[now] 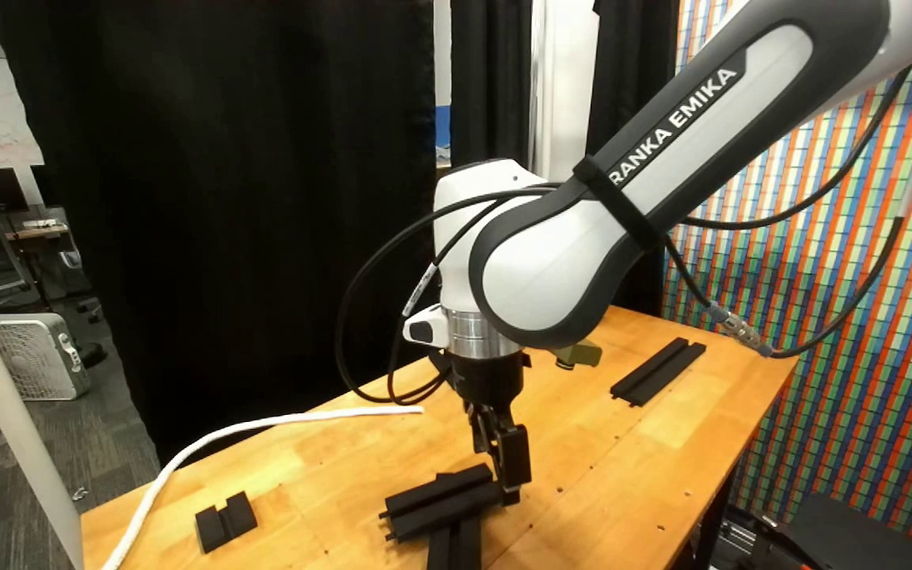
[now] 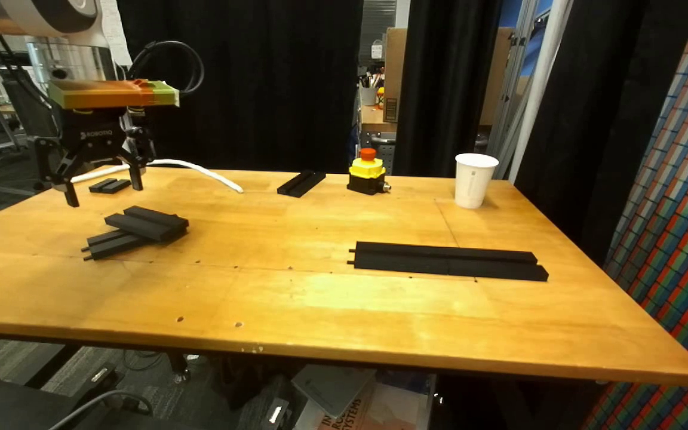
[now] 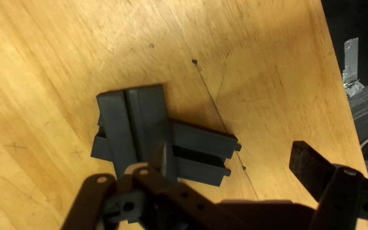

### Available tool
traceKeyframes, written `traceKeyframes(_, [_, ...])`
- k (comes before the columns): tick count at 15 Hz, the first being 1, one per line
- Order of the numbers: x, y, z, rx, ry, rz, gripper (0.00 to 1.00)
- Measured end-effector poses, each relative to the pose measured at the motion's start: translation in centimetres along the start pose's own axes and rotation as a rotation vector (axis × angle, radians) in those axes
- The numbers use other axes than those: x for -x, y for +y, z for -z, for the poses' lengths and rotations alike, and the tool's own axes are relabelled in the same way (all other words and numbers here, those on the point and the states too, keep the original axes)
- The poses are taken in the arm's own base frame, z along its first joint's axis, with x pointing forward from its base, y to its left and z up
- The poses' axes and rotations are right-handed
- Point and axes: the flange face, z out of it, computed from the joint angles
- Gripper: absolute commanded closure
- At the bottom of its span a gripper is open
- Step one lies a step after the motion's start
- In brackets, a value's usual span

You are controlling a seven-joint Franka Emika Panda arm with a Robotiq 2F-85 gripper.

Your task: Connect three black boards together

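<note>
Two flat black grooved boards lie crossed under my gripper. The upper board (image 1: 444, 500) rests across the lower board (image 1: 456, 548); both also show in the wrist view, upper (image 3: 149, 121) and lower (image 3: 203, 147). The lower board's two end pins show there. A long black board (image 2: 448, 261) lies apart, with pins at one end and a faint line across its middle. Another black board (image 2: 302, 183) lies at the back. My gripper (image 2: 104, 190) is open and empty above the table, beside the crossed boards. In the wrist view one finger overlaps the upper board; contact is not visible.
A small black block (image 1: 226, 522) and a white curved strip (image 1: 250, 424) lie on the wooden table (image 2: 320, 310). A yellow emergency stop with red button (image 2: 367, 173) and a white paper cup (image 2: 474, 180) stand at the back. Black curtains hang behind.
</note>
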Motion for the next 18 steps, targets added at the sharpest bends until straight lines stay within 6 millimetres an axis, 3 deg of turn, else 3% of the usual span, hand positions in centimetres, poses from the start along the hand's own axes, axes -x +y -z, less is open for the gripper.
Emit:
traceKeyframes(9, [-3.6,1.3,-3.8,-0.007,0.056,0.029,0.00])
traceKeyframes(18, [-4.4,4.6,-6.7,-0.008,0.056,0.034,0.00])
